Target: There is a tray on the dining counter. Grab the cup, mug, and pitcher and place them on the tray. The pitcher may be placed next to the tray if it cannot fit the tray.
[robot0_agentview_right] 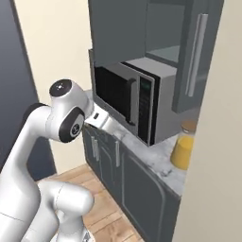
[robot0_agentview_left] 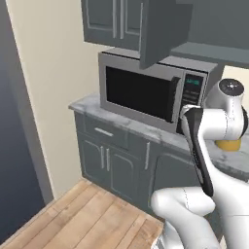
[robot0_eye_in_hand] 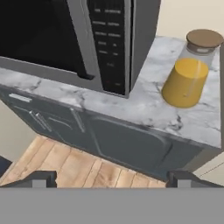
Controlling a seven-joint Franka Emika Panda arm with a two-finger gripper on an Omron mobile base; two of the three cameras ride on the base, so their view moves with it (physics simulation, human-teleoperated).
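Fingertips of the gripper (robot0_eye_in_hand: pixel 111 178) sit nearest the hand camera, at 7 and 5 o'clock of its frame, spread wide with nothing between them. They hang over the wood floor (robot0_eye_in_hand: pixel 65 168), well short of the counter edge.

Left to right in that view: cabinet doors (robot0_eye_in_hand: pixel 46 120) at 9 o'clock, microwave (robot0_eye_in_hand: pixel 78 39) from 11 to 12 on the marble counter (robot0_eye_in_hand: pixel 144 105), then the pitcher (robot0_eye_in_hand: pixel 189 72) at 2 o'clock. Pitcher stands upright on the marble just beside the microwave's right side, lidded, yellow-orange below and clearer above. It's tucked in the corner next to a wall, so access looks open only from the front.

Left base view: arm (robot0_agentview_left: pixel 204 146) rises at 4 o'clock and covers most of the pitcher, only its base peeks out at 3. Right base view: pitcher at 4 o'clock, microwave at centre, upper cabinet door (robot0_agentview_right: pixel 196 52) hanging open above it at 1 o'clock.

My read: pincer is pre-opened and aimed roughly at the pitcher for an approach; grab not started. Watch that open door and the microwave side on the way in.
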